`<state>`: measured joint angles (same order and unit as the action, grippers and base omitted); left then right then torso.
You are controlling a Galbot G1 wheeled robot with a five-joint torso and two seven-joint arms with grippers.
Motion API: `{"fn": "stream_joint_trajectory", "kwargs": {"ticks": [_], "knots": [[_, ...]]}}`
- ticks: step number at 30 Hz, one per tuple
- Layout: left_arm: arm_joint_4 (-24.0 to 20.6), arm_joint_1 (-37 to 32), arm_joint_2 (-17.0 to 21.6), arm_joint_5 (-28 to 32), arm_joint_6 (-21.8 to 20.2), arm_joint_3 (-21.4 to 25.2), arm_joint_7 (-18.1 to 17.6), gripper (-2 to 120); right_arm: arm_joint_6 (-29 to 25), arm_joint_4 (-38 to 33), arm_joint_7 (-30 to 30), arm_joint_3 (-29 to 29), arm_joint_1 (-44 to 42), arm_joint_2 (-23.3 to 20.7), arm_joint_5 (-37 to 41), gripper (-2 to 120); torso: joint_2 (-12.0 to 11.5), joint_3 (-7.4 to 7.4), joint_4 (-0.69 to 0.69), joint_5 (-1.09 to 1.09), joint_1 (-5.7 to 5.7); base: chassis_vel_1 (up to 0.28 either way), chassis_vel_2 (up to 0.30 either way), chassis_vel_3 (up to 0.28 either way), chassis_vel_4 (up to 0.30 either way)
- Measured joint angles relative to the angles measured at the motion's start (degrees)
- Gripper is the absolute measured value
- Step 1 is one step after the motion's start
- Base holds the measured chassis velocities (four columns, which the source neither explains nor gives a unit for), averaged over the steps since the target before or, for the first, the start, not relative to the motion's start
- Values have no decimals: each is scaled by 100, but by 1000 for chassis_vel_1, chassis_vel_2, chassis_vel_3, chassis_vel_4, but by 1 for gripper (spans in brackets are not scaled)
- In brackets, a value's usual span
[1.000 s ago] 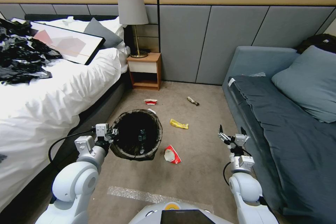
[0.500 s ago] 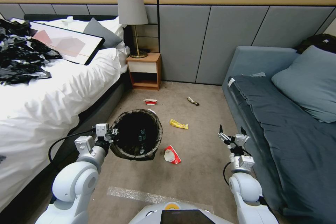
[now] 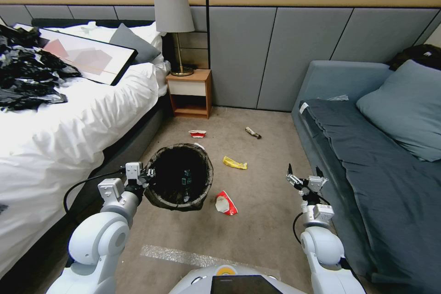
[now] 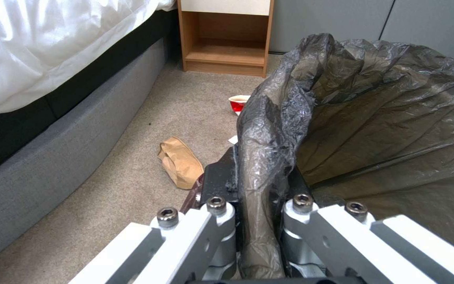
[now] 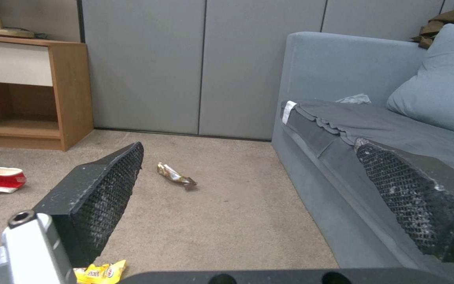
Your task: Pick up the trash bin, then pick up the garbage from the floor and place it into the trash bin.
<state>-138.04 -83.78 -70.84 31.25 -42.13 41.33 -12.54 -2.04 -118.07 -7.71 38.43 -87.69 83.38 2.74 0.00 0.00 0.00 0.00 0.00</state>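
Trash bin [image 3: 180,177]: round, lined with a dark bag folded over the rim; held at its left rim beside the bed [image 3: 69,115], mouth facing up.

Left gripper [image 3: 148,176]: clamped on the bin's bagged rim, one finger inside and one outside, as the left wrist view shows [image 4: 261,221].

Right gripper [image 3: 303,177]: fingers spread wide apart, empty, raised above the carpet just beside the grey sofa [image 3: 367,147].

Garbage on the floor:
- red-and-white wrapper [image 3: 226,203], just beside the bin's right side;
- yellow wrapper [image 3: 234,162], ahead of the bin and to its right;
- crushed red-and-white cup [image 3: 197,133], near the nightstand [image 3: 189,93];
- dark snack wrapper [image 3: 253,132], toward the wall, between nightstand and sofa;
- brown paper piece [image 4: 180,162], on the carpet between bin and bed base.

Other: lamp [image 3: 174,27] on the nightstand; heap of black plastic sheeting [image 3: 27,71] and a framed picture [image 3: 87,57] on the bed.
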Motion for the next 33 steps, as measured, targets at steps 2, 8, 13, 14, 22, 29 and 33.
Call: {"fn": "stream_joint_trajectory", "kwargs": {"ticks": [2, 8, 13, 14, 22, 29, 33], "knots": [[0, 0, 0, 0, 0, 0, 0, 5, 0, 0, 0, -1, 0, 0, 0, 100, 0, 0, 0, 0, 0, 0, 0, 0, 0], [0, 0, 0, 0, 0, 0, 0, 5, 0, 0, 0, 0, 0, 0, 0, 100, 0, 0, 0, 0, 0, 0, 0, 0, 0], [0, 0, 0, 0, 0, 0, 0, 5, 0, 0, 0, 0, 0, 0, 0, 100, 0, 0, 0, 0, 0, 0, 0, 0, 0], [0, 0, 0, 0, 0, 0, 0, 5, 0, 0, 0, 0, 0, 0, 0, 100, 0, 0, 0, 0, 0, 0, 0, 0, 0], [0, 0, 0, 0, 0, 0, 0, 5, 0, 0, 0, 0, 0, 0, 0, 100, 0, 0, 0, 0, 0, 0, 0, 0, 0], [0, 0, 0, 0, 0, 0, -1, 5, 0, 0, 0, 0, 0, 0, 0, 100, 0, 0, 0, 0, 0, 0, 0, 0, 0], [0, 0, 0, 0, 0, 0, 0, 5, 0, 0, 0, 0, 0, 0, 0, 100, 0, 0, 0, 0, 0, 0, 0, 0, 0]]}}
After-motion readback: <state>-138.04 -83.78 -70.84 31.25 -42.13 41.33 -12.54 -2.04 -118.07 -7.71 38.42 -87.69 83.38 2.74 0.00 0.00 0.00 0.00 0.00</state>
